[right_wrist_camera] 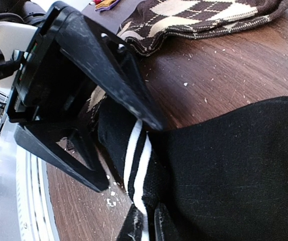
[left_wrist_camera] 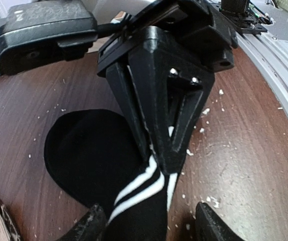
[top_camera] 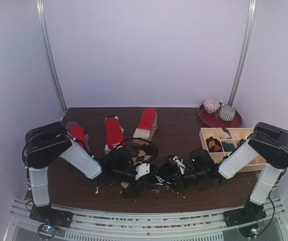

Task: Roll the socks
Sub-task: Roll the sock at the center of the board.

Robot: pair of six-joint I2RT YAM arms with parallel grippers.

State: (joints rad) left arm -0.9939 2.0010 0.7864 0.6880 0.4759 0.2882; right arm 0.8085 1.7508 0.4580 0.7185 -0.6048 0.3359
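Note:
A black sock with white stripes (top_camera: 159, 179) (left_wrist_camera: 89, 155) (right_wrist_camera: 234, 165) lies on the dark wooden table near the front edge, between my two grippers. My right gripper (right_wrist_camera: 151, 227) (top_camera: 170, 174) is shut on its striped cuff. My left gripper (left_wrist_camera: 151, 226) (top_camera: 146, 179) straddles the same sock with its jaws apart; one finger (left_wrist_camera: 91, 227) touches the fabric and the other (left_wrist_camera: 210, 226) stands clear of it. A brown-and-beige argyle sock (right_wrist_camera: 199, 15) (top_camera: 143, 155) lies just behind. Red socks (top_camera: 114, 131) (top_camera: 146, 123) and a red-and-purple one (top_camera: 77, 133) lie flat further back.
A pale wooden grid tray (top_camera: 202, 133) with rolled socks in it stands at the right. Behind it is a red plate (top_camera: 206, 119) holding two round things. White crumbs dot the table (left_wrist_camera: 254, 150). The metal rail of the table's near edge (left_wrist_camera: 284, 90) runs close by.

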